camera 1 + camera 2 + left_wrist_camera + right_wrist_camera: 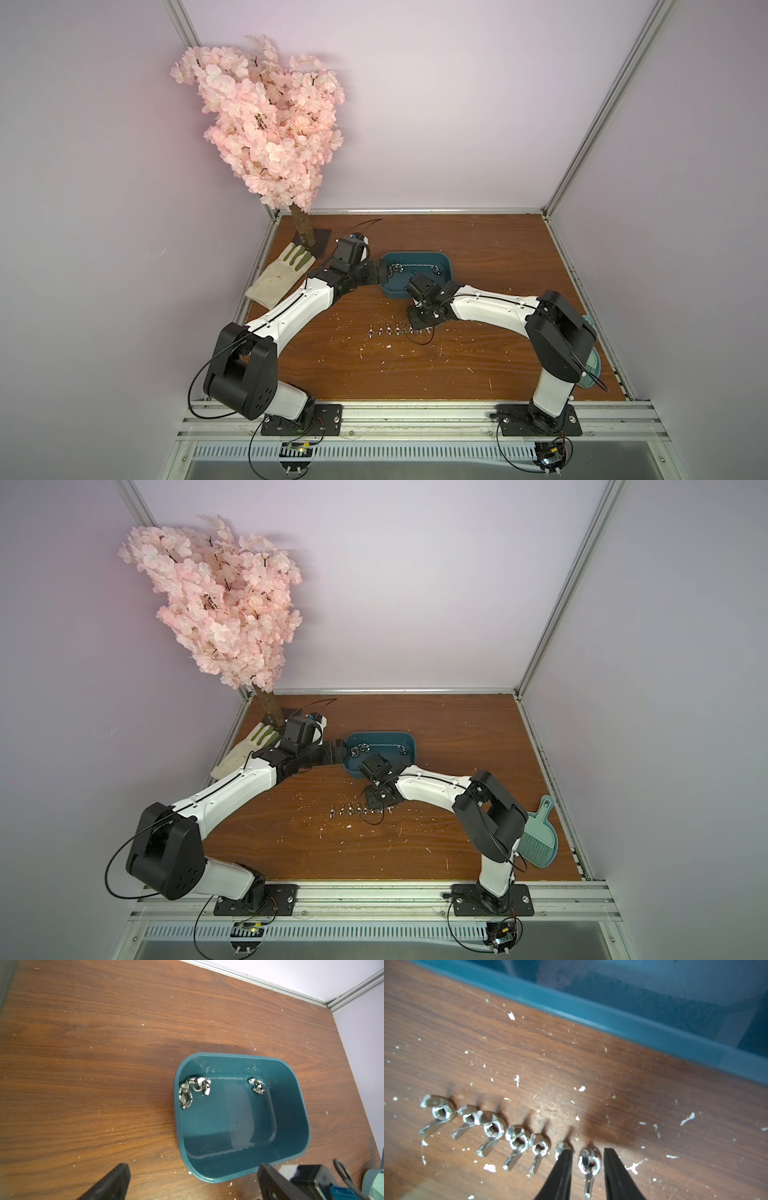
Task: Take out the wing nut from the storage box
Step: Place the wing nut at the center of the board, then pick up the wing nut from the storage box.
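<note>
Now the right claw [587, 1150] points down at the table [571, 1053]. Its two black fingers [562, 1167] stand a little apart. One wing nut [588, 1162] lies flat on the table between them, and there is a small gap on each side, so the claw is open and not squeezing it. This nut sits at the end of a row of nuts [492, 1126] that runs off to one side of the claw. I think the nuts are put in a line so they are easy to count and do not roll around. The storage box [228, 1056] is just past the claw, on the far side of the row.

The right arm reaches in from its base with a bent elbow, and its wrist tips down.

The left claw [193, 1165] is wide open and holds nothing. It hangs close to one end of the box. A pile of nuts [193, 1088] waits inside, just ahead of this claw, with a few more nuts [257, 1085] farther along. The left arm stretches out low over the table, likely ready to pick one.
</note>
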Robot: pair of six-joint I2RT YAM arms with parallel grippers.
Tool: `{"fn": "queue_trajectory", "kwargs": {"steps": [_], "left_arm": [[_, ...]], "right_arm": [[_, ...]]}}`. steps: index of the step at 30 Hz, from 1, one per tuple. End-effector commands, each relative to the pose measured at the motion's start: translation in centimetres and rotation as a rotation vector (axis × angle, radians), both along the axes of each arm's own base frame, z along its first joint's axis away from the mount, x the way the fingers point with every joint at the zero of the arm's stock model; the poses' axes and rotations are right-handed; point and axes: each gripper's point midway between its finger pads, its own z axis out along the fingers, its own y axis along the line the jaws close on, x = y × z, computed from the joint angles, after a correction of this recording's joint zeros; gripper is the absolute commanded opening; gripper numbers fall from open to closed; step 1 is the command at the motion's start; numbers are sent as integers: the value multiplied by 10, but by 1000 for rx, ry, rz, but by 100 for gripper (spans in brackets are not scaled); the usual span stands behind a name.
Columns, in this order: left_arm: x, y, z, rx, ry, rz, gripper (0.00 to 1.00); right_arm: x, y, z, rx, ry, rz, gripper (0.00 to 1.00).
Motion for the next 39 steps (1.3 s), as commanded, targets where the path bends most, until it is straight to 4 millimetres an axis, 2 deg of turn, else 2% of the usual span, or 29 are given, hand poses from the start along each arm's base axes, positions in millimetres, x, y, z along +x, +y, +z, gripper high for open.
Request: {"fn": "queue_trajectory", "kwargs": {"steps": [1, 6, 11, 15, 17, 21, 26, 30, 34, 39], "left_arm": [[9, 2, 2, 10, -8, 2, 100], [17, -6, -1, 6, 1, -21, 94], [28, -15, -2, -10, 19, -36, 90], [38, -20, -4, -12, 30, -38, 92], [43, -21, -1, -10, 31, -32, 99], [53, -18, 2, 9, 33, -4, 100], [61, 3, 4, 1, 53, 61, 100], [63, 24, 7, -17, 61, 104, 100], [63, 38, 11, -21, 57, 127, 100], [65, 44, 12, -26, 55, 136, 100]], "right_arm": [[10, 1, 26, 13, -70, -9, 36], [25, 0, 60, 67, -171, 0, 49], [44, -8, 96, 127, -288, -1, 70], [61, -10, 112, 182, -362, 18, 83], [71, -7, 118, 201, -380, 40, 91], [94, 2, 121, 207, -401, 87, 90], [123, 23, 115, 231, -396, 139, 81], [141, 40, 100, 252, -366, 179, 69], [158, 56, 86, 248, -349, 216, 57], [176, 67, 67, 217, -313, 245, 55]]}}
